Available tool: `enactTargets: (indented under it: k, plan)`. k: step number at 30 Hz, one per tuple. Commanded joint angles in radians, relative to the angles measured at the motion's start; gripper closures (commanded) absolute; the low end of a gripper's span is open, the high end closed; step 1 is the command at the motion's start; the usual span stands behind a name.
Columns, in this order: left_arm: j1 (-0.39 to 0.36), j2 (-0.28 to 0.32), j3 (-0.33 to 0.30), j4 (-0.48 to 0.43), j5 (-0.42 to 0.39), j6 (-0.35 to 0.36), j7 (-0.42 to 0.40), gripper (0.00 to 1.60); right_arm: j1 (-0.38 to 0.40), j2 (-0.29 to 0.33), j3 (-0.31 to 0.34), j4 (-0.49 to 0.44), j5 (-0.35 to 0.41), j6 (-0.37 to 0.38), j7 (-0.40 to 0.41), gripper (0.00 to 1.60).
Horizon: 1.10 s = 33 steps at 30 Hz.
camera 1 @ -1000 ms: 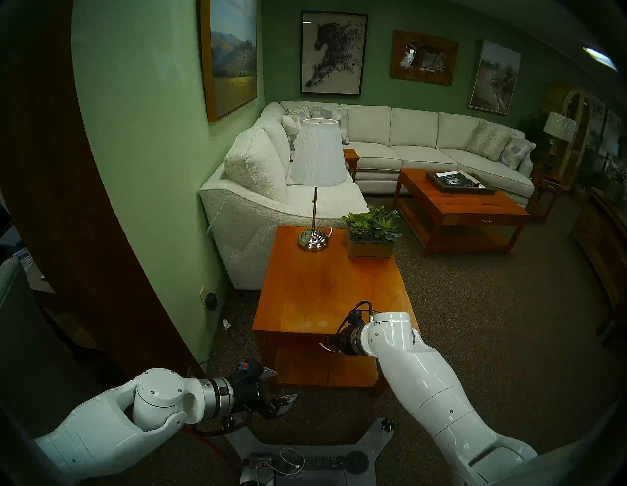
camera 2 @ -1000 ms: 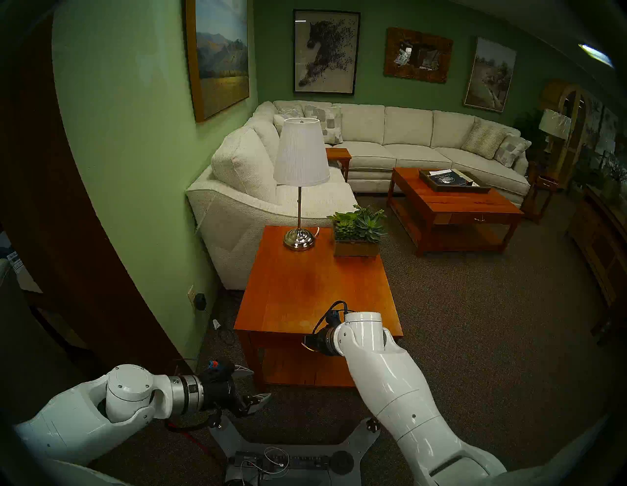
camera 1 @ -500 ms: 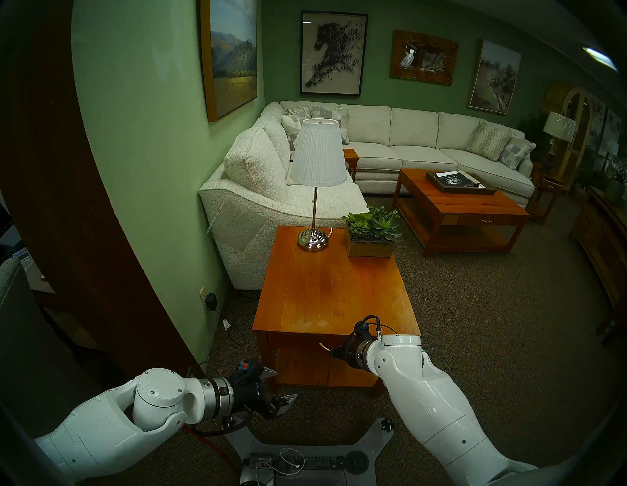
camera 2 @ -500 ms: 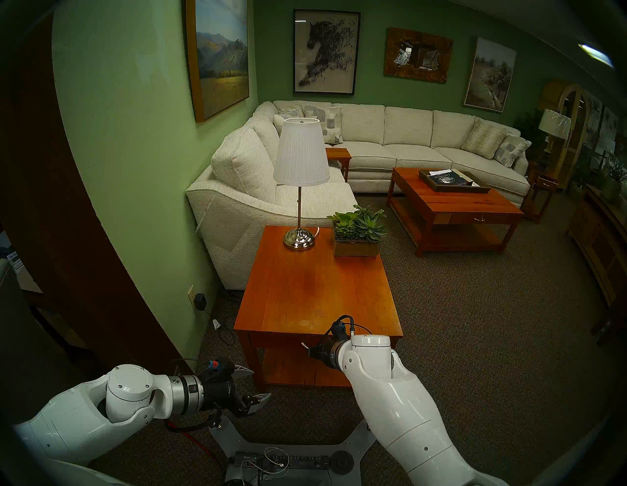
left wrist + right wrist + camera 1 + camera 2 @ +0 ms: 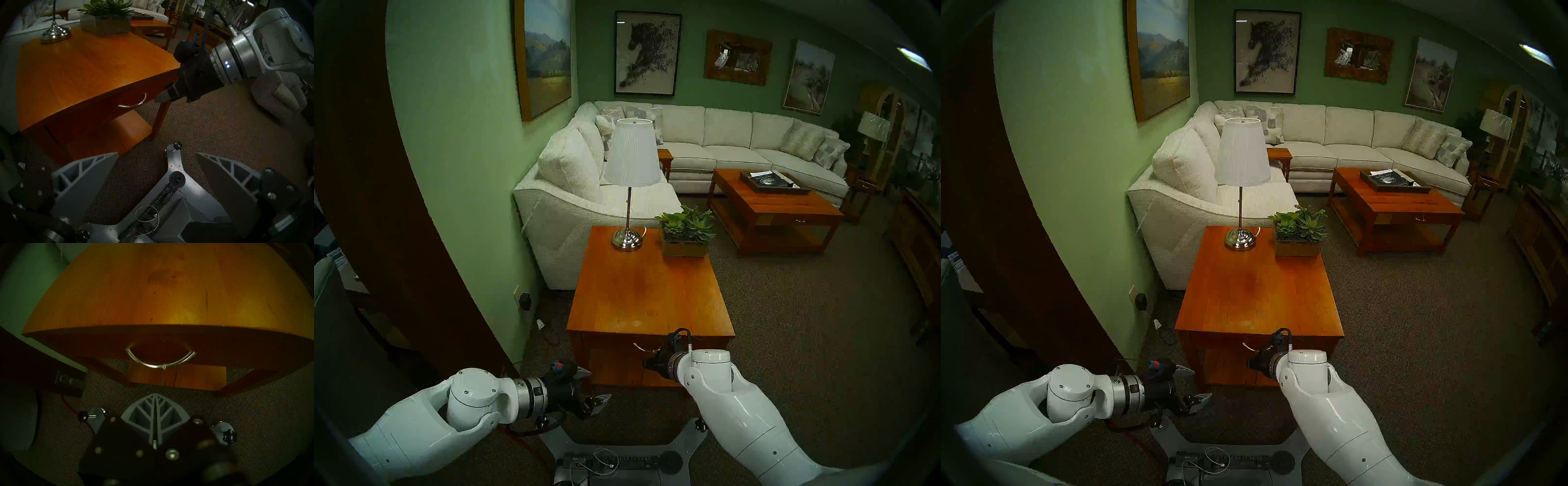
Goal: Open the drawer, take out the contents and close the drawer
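The drawer [image 5: 612, 342] sits shut under the top of the orange-brown lamp table [image 5: 646, 292]. Its curved silver handle [image 5: 641, 348] hangs at the middle of its front and also shows in the right wrist view [image 5: 159, 361] and the left wrist view [image 5: 134, 104]. My right gripper [image 5: 155, 396] is shut and empty. It is a little in front of and below the handle, not touching it [image 5: 158, 98]. My left gripper [image 5: 594, 385] is open and empty, low at the table's front left corner [image 5: 156, 154]. The packet is hidden.
A lamp [image 5: 628, 239] and a succulent planter [image 5: 685, 237] stand at the table's far end. The table has a low shelf [image 5: 633, 370]. A white sofa [image 5: 565, 210] and green wall lie to the left. My base [image 5: 619, 458] is below, and a coffee table [image 5: 775, 207] is at the far right.
My right gripper has drawn back from the drawer handle, toward me and downward, staying shut. The drawer stays shut. The left arm has not moved.
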Motion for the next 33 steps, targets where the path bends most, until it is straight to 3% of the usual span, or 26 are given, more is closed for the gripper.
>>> enactTargets:
  k: [1,20,33]
  plan:
    - [-0.009,0.0,-0.006,-0.021,-0.001,-0.005,-0.001,0.0,0.09,-0.024,-0.01,0.018,-0.014,-0.02,0.009,1.6]
    - [-0.008,0.0,-0.007,-0.022,-0.001,-0.004,-0.001,0.0,0.117,-0.033,-0.024,0.095,-0.047,-0.131,0.042,1.6]
    - [-0.008,0.0,-0.007,-0.022,-0.001,-0.004,-0.001,0.0,0.166,-0.053,-0.012,0.184,-0.049,-0.13,0.055,1.6]
